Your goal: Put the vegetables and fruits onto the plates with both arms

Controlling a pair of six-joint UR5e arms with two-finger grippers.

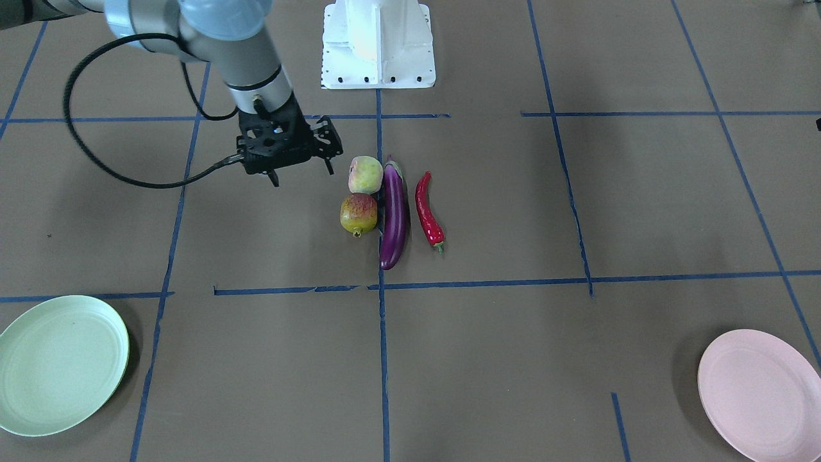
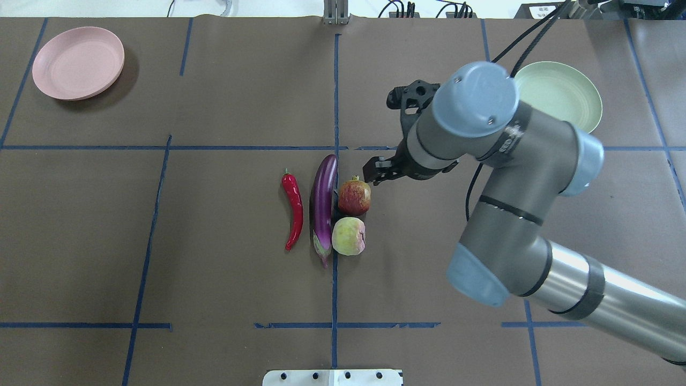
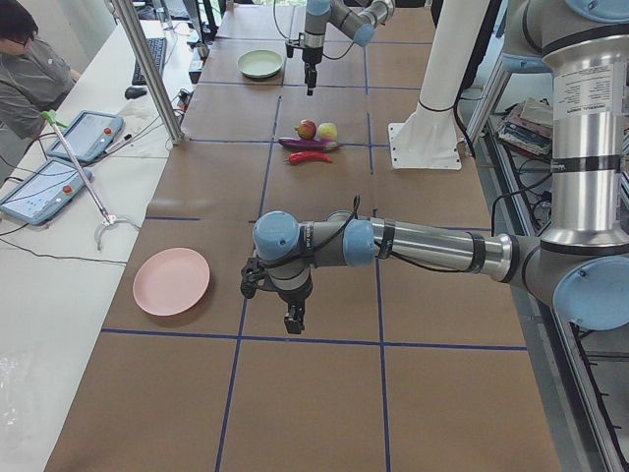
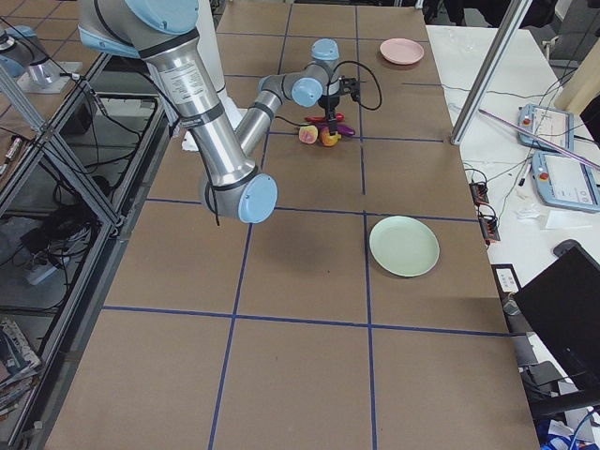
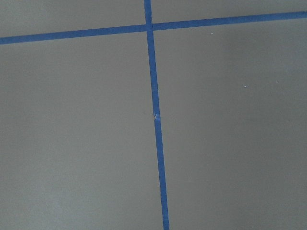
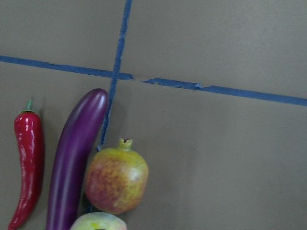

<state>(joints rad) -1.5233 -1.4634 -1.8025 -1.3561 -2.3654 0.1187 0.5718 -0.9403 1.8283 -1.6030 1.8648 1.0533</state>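
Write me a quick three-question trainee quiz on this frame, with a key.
1. True or false: the right gripper is shut on a fruit.
2. What lies between the chili and the pair of peach and pomegranate? A) the eggplant B) a plate C) a gripper
3. How many items lie on the green plate or the pink plate?
Key: 1 false, it is open and empty. 2 A. 3 none.
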